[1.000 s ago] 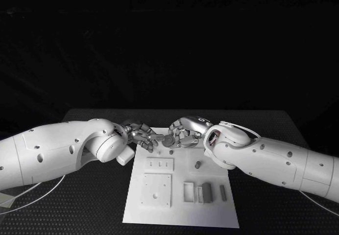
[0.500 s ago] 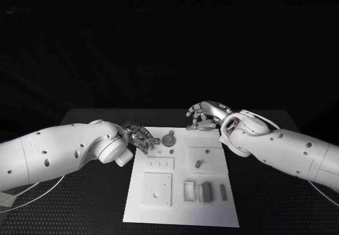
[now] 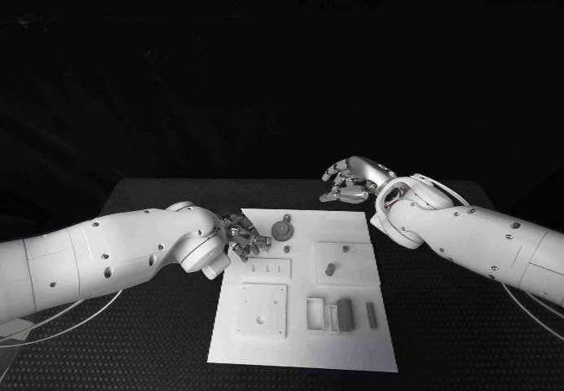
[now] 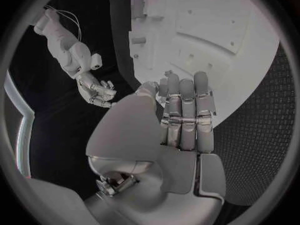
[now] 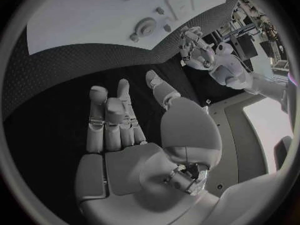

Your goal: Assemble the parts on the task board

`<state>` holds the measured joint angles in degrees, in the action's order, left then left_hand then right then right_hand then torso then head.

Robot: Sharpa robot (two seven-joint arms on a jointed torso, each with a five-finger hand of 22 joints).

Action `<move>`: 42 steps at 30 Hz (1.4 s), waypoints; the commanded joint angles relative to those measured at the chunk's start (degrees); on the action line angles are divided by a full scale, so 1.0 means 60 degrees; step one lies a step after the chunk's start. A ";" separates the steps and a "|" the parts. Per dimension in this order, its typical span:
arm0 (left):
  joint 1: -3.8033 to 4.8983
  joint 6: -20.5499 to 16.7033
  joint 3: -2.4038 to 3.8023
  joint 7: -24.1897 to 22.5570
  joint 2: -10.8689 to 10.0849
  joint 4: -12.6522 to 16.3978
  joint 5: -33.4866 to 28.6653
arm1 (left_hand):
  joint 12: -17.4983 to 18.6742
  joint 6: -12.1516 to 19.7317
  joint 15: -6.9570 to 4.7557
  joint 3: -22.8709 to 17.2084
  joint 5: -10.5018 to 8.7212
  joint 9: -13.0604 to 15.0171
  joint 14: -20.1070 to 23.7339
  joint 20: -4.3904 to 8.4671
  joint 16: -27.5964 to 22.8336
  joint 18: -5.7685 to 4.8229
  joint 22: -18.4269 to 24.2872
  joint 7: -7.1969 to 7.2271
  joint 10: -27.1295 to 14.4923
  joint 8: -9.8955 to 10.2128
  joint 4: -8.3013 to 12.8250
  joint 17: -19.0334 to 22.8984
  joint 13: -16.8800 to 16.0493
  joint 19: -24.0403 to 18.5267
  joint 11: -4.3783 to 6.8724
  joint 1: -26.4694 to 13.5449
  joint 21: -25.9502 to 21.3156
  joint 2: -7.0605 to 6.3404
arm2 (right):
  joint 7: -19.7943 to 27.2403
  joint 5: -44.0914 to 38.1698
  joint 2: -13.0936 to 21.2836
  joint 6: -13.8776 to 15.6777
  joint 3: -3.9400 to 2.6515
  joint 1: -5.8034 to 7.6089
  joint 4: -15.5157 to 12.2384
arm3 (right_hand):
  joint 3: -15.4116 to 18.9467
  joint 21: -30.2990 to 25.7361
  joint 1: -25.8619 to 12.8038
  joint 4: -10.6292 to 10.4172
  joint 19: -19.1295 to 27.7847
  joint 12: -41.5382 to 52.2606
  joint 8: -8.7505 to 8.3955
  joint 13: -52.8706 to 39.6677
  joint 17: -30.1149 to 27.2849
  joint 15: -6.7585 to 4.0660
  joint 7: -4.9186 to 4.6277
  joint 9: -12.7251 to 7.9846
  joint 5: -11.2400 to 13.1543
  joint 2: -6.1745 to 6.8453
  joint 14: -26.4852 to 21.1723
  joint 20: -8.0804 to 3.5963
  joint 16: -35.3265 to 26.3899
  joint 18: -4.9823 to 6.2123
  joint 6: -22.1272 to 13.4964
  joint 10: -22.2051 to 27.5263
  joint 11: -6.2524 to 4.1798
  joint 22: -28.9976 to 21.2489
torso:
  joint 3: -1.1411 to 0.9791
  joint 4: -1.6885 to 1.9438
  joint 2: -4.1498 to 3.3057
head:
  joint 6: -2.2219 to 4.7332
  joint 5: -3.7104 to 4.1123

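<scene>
Head view first: I see the white rectangular task board (image 3: 303, 285) mid-table, a round grey disc part (image 3: 282, 228) near its far edge. The left hand (image 3: 244, 236), fingers closed on a small grey part, sits just beside that disc. The right hand (image 3: 353, 181) hovers beyond the board's far right corner, fingers loosely apart, holding nothing. Left wrist view: straight fingers (image 4: 186, 116) over the board's edge. Right wrist view: fingers (image 5: 112, 120) spread over black table (image 5: 56, 80), the disc well apart.

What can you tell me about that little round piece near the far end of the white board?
The round part is a small grey disc with a short stub pointing toward the board's far edge. It looks like plastic or metal and lies flat on the task board, beside the left hand. Whether the fingers touch it is unclear.
</scene>
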<state>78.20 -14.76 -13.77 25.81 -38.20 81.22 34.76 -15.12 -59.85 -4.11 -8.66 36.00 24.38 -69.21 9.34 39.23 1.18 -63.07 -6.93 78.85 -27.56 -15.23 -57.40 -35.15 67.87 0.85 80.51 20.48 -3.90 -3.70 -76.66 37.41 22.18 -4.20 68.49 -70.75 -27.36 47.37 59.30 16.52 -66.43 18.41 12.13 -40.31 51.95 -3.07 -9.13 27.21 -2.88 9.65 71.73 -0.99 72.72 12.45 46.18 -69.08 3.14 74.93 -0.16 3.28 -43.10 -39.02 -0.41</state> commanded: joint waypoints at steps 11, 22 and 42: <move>-0.0127 0.1250 0.0009 0.0488 0.0233 0.0077 0.0489 | -0.1377 -0.0888 -0.0277 -0.3894 -0.0032 0.1555 0.0176 0.0306 0.2208 0.0169 -0.0944 0.1047 -0.0114 -0.1169 0.5197 0.1848 -0.0158 0.0562 0.0218 -0.5093 0.0419 0.0676 | 0.0083 0.0383 -0.0084 -0.0254 -0.0003 0.0003 0.0270 | 0.0113 -0.0059 0.0057 0.0000 0.0031 -0.0040 0.0000 -0.0047 0.0015 -0.0001 -0.0122 -0.0006 -0.0020 -0.0073 -0.0083 -0.0037 -0.0053 0.0425 -0.0059 0.0047 0.0029 0.0123 | -0.0053 -0.0112 0.0146 | -0.0086 -0.0044; -0.0219 0.1254 0.0009 0.0459 0.0252 0.0079 0.2211 | -0.1492 -0.0824 -0.0305 -0.3997 -0.0065 0.1550 0.0246 0.0337 0.2416 0.0158 -0.1032 0.1049 -0.0169 -0.1279 0.5237 0.2062 -0.0137 0.0574 0.0223 -0.5124 0.0434 0.0661 | 0.0087 0.0408 -0.0071 -0.0321 -0.0003 0.0003 0.0248 | 0.0157 -0.0072 0.0058 -0.0007 0.0047 -0.0054 0.0003 -0.0074 0.0017 0.0004 -0.0126 -0.0009 -0.0019 -0.0110 -0.0097 -0.0028 -0.0062 0.0425 -0.0059 0.0063 0.0034 0.0122 | -0.0053 -0.0092 0.0121 | -0.0231 0.0011; -0.0521 0.1095 0.0012 0.0484 0.0388 -0.0003 0.5282 | -0.1567 -0.0782 -0.0321 -0.4063 -0.0156 0.1529 0.0277 0.0354 0.2544 0.0149 -0.1074 0.1044 -0.0203 -0.1345 0.5236 0.2274 -0.0100 0.0590 0.0223 -0.5050 0.0421 0.0632 | 0.0082 0.0418 -0.0052 -0.0358 -0.0002 0.0000 0.0148 | 0.0206 -0.0087 0.0077 0.0000 0.0061 -0.0074 0.0007 -0.0115 0.0021 0.0006 -0.0127 -0.0014 -0.0020 -0.0169 -0.0110 -0.0020 -0.0071 0.0425 -0.0061 0.0077 0.0036 0.0122 | -0.0019 -0.0085 0.0123 | -0.0302 0.0077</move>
<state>75.10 -8.36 -13.76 28.75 -36.10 81.17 62.38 -24.17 -59.27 -5.67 -30.53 35.00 33.49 -68.05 10.95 54.11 1.07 -69.46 -5.48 77.91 -35.45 13.91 -43.82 -35.82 70.76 2.25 49.45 22.90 -0.29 -3.65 -74.26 37.08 20.73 -4.19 68.49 -69.73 -26.40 47.15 59.83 16.52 -66.23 18.19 12.14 -40.95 51.98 -3.07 -9.55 27.20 -2.88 9.13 71.36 -0.78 72.50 12.45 45.77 -68.57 3.06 74.92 -0.34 2.74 -42.39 -40.83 0.04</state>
